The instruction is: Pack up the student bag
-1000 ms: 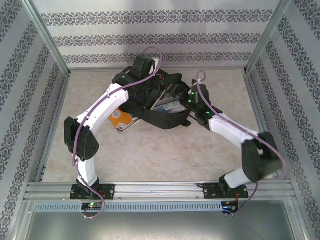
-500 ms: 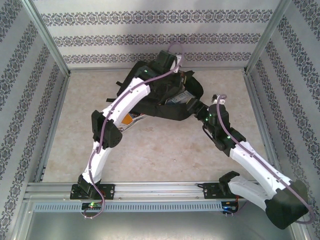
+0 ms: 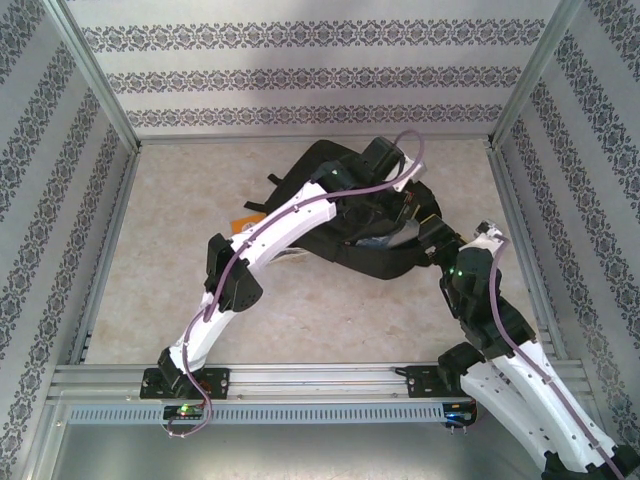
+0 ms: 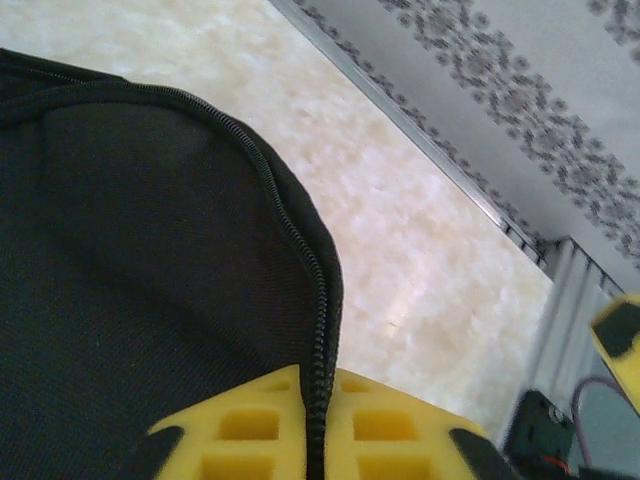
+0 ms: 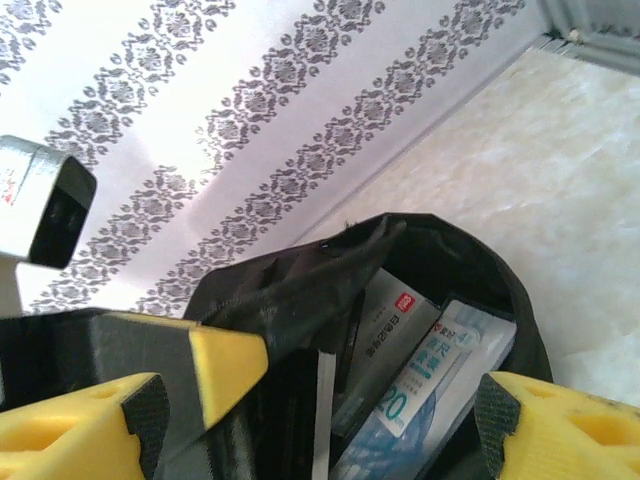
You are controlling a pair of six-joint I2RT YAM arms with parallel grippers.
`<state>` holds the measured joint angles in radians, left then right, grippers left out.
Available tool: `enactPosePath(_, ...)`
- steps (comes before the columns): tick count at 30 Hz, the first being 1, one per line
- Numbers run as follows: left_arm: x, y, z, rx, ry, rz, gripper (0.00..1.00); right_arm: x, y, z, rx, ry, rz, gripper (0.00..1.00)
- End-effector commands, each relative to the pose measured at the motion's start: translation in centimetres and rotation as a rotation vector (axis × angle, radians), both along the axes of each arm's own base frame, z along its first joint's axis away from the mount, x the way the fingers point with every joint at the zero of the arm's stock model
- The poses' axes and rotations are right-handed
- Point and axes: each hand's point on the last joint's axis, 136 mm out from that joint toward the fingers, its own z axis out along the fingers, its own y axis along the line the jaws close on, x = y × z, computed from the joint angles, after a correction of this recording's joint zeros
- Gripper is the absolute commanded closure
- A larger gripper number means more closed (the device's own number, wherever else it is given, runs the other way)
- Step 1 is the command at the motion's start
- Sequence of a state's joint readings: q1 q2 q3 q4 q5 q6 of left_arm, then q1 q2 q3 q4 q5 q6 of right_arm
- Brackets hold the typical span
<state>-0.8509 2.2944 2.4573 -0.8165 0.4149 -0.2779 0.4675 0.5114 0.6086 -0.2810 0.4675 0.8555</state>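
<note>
Marble-look counter (image 3: 200,260) spread across the enclosure, ringed by walls (image 3: 300,70) papered in grey floral bands. Near its middle lay the student bag (image 3: 385,262), black and slumped, with its mouth facing the right arm.

The left arm (image 3: 285,222) reached diagonally across to the bag's far side. The right arm (image 3: 480,300) rose from the near right corner to the bag's right end.

The left jaws stood nearly shut and clamped the bag's edge. In the left wrist view the bag's zippered edge lay between the two yellow fingers (image 4: 280,430). The fingers sat close together, with only that edge showing between them.

The right jaws were spread wide at the bag's mouth. A fold of black fabric touched one yellow finger (image 5: 225,360) but was not pinched.

Inside the mouth sat a white booklet (image 5: 395,310) with a red mark and, just beside it, a pale blue one (image 5: 435,365). The corner of an orange book (image 3: 245,222) showed beside the left arm, at the bag's left.
</note>
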Motion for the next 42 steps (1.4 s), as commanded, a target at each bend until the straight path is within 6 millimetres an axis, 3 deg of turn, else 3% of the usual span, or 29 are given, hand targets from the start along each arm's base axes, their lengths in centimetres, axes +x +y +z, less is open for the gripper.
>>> enactPosePath(1,-2.2,1.0,3.6,-0.047,-0.002,-0.044,0.57,-0.1,-0.4,0.6,-0.088,0.032,-0.01,0.18)
enactPosePath(3,-1.9,2.9,4.3,-0.028,-0.03,0.004,0.43,0.3,0.4,1.1,-0.112,0.043,0.034,0.17)
enactPosePath(5,-0.9,5.6,4.7,-0.043,-0.037,0.087,0.36,0.8,1.5,1.4,-0.124,0.053,0.085,0.17)
enactPosePath(7,0.5,9.3,5.9,-0.099,-0.032,0.204,0.34,1.3,2.8,1.5,-0.12,0.066,0.138,0.19)
enactPosePath(9,2.5,14.4,5.8,-0.158,0.011,0.364,0.33,1.9,4.7,1.4,-0.099,0.073,0.219,0.24)
enactPosePath(13,5.9,26.1,1.7,-0.137,0.117,0.727,0.33,3.1,10.2,0.3,-0.032,0.108,0.417,0.34)
enactPosePath(15,7.4,31.7,-1.2,-0.09,0.161,0.889,0.34,3.3,14.4,-0.8,-0.043,0.143,0.539,0.36)
enactPosePath(18,9.7,36.4,-4.4,-0.06,0.228,1.0,0.36,3.2,20.2,-2.2,-0.088,0.21,0.684,0.38)
enactPosePath(21,12.3,37.4,-7.3,-0.014,0.286,1.007,0.37,3.3,25.0,-5.0,-0.102,0.316,0.776,0.41)
enactPosePath(26,15.8,36.9,-12.8,0.024,0.396,0.983,0.38,4.2,29.3,-9.3,-0.047,0.372,0.802,0.45)
enactPosePath(31,17.0,37.2,-17.0,0.098,0.441,0.969,0.38,4.6,33.2,-14.1,-0.017,0.501,0.864,0.46)
enactPosePath(37,15.7,38.4,-20.6,0.19,0.466,0.979,0.35,5.3,33.9,-19.1,-0.071,0.603,0.831,0.48)
enactPosePath(42,14.0,38.9,-22.6,0.21,0.533,0.99,0.34,7.7,31.5,-20.3,-0.223,0.605,0.712,0.46)
